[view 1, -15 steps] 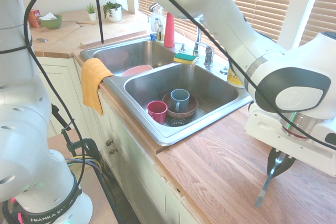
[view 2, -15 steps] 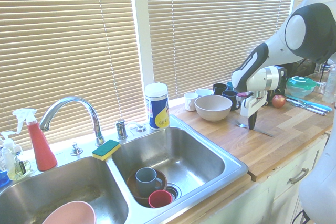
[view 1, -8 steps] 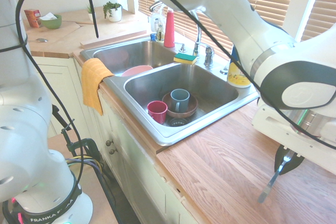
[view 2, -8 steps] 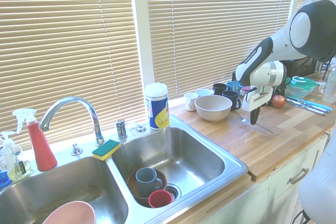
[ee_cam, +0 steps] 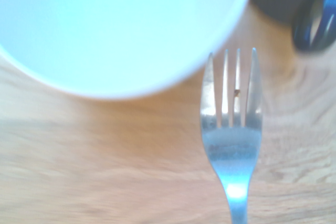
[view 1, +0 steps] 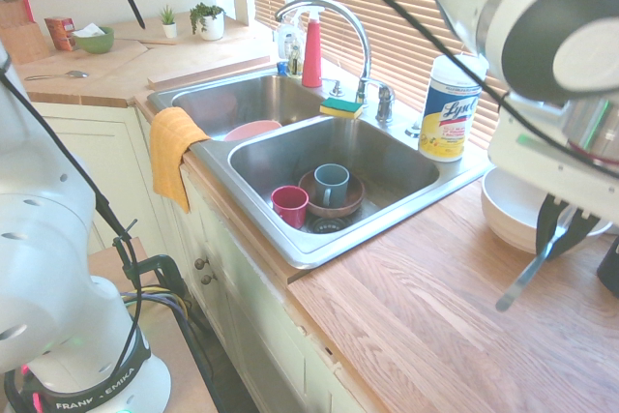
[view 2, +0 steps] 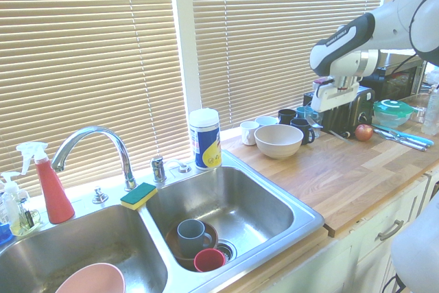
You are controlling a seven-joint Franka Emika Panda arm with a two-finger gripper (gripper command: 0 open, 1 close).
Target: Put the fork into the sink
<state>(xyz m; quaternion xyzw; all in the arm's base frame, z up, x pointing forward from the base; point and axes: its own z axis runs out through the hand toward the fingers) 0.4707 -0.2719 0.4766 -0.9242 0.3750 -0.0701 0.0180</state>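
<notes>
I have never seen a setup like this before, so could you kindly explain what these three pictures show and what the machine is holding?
The machine is a white robot arm ending in a two-finger gripper. Two pictures come from cameras standing on opposite sides of the kitchen; the third looks down from the arm's wrist. The gripper holds a silver fork up in the air, its handle slanting down above the wooden counter. The wrist view shows the fork's tines over the counter, next to a large white bowl. To one side is the steel sink, with two mugs and a brown dish inside; a wipes canister stands behind it.
</notes>
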